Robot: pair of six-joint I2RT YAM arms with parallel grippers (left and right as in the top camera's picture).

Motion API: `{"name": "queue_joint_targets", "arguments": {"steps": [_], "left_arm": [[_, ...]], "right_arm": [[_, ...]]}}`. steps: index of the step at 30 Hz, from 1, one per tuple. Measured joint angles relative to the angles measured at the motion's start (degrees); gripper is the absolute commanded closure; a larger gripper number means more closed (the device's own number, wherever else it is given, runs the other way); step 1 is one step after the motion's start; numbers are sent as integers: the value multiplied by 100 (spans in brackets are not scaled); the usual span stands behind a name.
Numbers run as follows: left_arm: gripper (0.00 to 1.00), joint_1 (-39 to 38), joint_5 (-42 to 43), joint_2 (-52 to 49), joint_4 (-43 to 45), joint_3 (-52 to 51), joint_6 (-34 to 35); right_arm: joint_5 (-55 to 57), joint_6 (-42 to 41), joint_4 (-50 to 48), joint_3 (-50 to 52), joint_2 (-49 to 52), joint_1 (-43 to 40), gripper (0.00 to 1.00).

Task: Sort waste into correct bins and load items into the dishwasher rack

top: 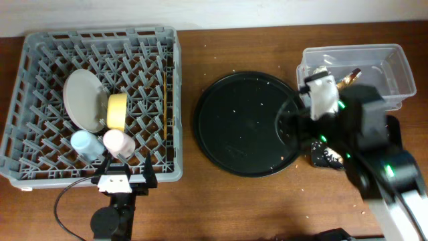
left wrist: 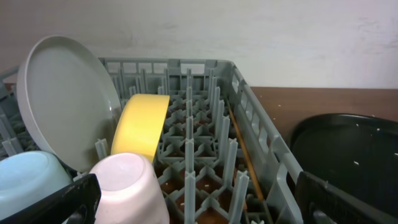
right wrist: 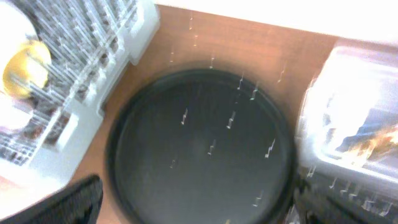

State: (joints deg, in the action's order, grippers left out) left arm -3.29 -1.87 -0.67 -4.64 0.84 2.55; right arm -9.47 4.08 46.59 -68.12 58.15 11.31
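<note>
Overhead, the dishwasher rack [top: 40,80] sits well left of the round black tray [top: 247,134] and looks only partly filled. The plate [top: 81,97] and yellow bowl [top: 118,111] stand on edge, and the blue cup [top: 85,142] and pink cup [top: 117,142] are mouth down. The chopsticks [top: 164,100] lie along the rack wall nearest the tray. My left pincer [top: 127,173] hovers over the front edge of that rack, spread wide and holding nothing, so I judge the loading finished. On the tray itself only pale crumbs [top: 235,107] are scattered. My right pincer [right wrist: 196,190] hangs above the tray's right part, its fingers wide apart with nothing between them as far as the smeared wrist view lets me say. Right of the tray, the clear tub [top: 394,73] holds the wrapper [top: 349,75]. The shallow black bin [top: 317,163] lies partly hidden under my arm. A white lump [top: 323,94] by my wrist may be tissue or my own mount; I cannot tell. The step in hand seems to be clearing leftover scraps, which calls for a low, narrow pinch on tiny bits. There is open wood left of the tray, but on its right the tub wall and bin rim crowd close.
</note>
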Motion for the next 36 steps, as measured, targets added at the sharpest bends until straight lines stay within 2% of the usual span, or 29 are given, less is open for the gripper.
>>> {"name": "queue_joint_targets", "arguments": {"steps": [1, 3, 5, 8, 11, 15, 17, 36], "left_arm": [[1, 0, -2, 7, -2, 0, 2], [1, 0, 0, -4, 0, 0, 0], [1, 0, 2, 2, 2, 0, 0], [1, 0, 0, 2, -4, 0, 0], [1, 0, 2, 2, -4, 0, 0], [1, 0, 0, 4, -2, 0, 0], [1, 0, 0, 4, -2, 0, 0], [1, 0, 2, 4, -4, 0, 0]], "right_arm": [[101, 531, -170, 278, -688, -63, 2], [260, 1082, -173, 927, -2192, -647, 2], [188, 1226, -323, 1832, -3213, -1088, 2], [-81, 940, -1700, 3716, -4419, -1270, 2], [-138, 640, -2476, 4946, -4970, -1274, 2], [-282, 614, -3110, 5987, -5495, -1279, 2], [-417, 599, -3877, 6459, -5700, -1279, 2], [-566, 592, -3976, 6546, -5716, -1279, 2]]}}
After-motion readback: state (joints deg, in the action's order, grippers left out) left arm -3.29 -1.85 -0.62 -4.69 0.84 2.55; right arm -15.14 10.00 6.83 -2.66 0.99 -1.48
